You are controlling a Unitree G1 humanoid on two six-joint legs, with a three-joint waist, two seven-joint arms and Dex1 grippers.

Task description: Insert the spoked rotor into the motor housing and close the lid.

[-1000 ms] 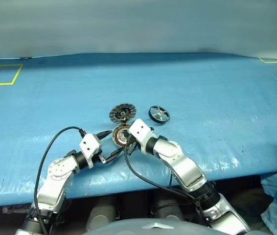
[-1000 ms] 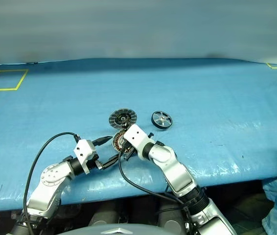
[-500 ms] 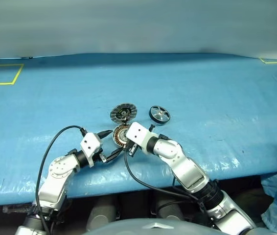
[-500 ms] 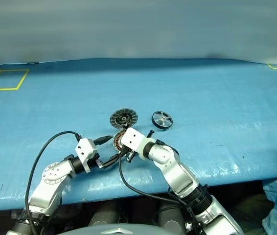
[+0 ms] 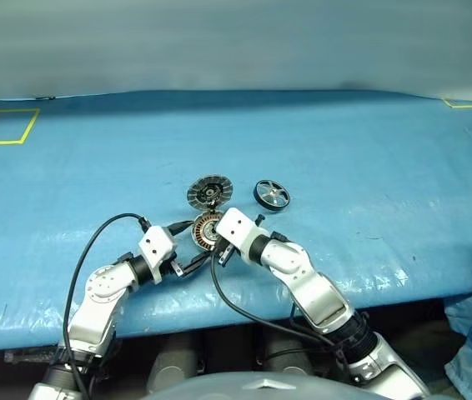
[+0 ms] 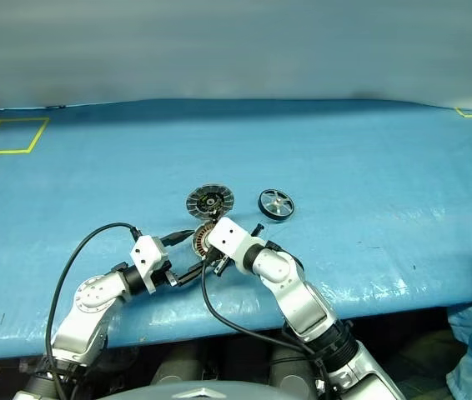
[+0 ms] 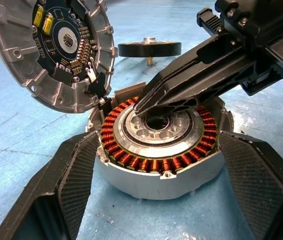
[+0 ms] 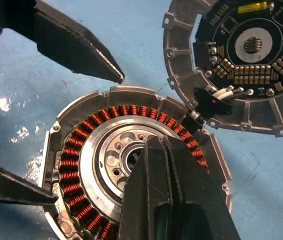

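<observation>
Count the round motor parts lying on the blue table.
3: the silver copper-wound motor housing between the grippers, its open ribbed grey lid hinged just behind, and the black-rimmed spoked rotor apart, to the right.

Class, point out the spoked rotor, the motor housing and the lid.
spoked rotor (image 5: 272,194), left eye view, its silver hub.
motor housing (image 7: 154,165), left wrist view, its copper windings.
lid (image 8: 254,47), right wrist view, its dark inner face.

No text or label can be read, as far as visible.

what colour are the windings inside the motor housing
Copper-orange: a ring of coils around the silver centre of the motor housing. It shows best in the left wrist view.
</observation>
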